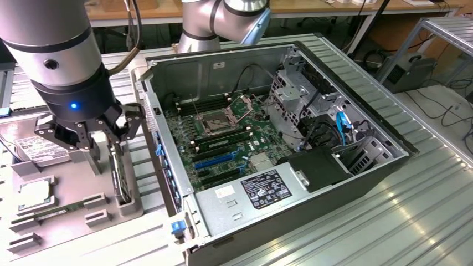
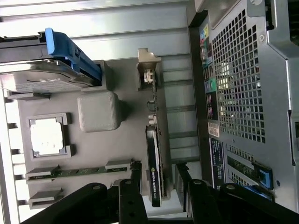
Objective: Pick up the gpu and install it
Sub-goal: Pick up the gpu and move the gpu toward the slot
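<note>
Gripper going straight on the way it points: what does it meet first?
Likely the gpu, standing on edge in the gray holder: the gripper has open jaws either side of it. Depth is unclear.

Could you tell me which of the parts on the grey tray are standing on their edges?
The gpu, upright in its slot nearest the computer case, under the open gripper; the hard drive and memory stick stand on edge too, the processor lies flat.
</note>
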Robot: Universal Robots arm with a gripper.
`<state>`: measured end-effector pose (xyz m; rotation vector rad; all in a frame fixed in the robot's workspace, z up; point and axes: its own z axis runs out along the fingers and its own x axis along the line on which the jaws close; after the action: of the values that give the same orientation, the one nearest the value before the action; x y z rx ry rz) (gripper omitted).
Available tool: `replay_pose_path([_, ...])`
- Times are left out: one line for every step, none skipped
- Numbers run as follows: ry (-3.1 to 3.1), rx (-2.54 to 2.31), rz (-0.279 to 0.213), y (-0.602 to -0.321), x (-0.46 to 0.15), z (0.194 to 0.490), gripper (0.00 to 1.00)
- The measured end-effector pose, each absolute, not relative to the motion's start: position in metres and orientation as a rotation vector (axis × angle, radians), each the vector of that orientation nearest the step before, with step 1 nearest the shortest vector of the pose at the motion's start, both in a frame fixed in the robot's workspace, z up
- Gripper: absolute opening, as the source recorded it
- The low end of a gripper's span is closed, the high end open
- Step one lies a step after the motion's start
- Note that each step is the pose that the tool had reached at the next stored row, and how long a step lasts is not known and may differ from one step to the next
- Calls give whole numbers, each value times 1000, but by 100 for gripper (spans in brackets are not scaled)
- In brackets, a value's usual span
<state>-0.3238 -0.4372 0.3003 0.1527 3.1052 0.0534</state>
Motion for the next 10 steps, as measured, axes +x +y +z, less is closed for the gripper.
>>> replay_pose_path([3105,154,53,-437,-324,298,42])
replay_pose_path([3105,155,53,-436,-324,296,42])
replay_pose_path([3105,155,53,-436,-324,294,42])
replay_pose_path([3105,156,53,-436,-324,292,42])
replay_pose_path([3105,157,53,-435,-324,290,42])
replay_pose_path([3105,158,53,-435,-324,288,42])
replay_pose_path([3105,159,53,-435,-324,285,42])
replay_pose_path([3105,159,53,-434,-324,282,42])
replay_pose_path([3105,159,53,-434,-324,281,42])
replay_pose_path([3104,160,53,-434,-324,279,42])
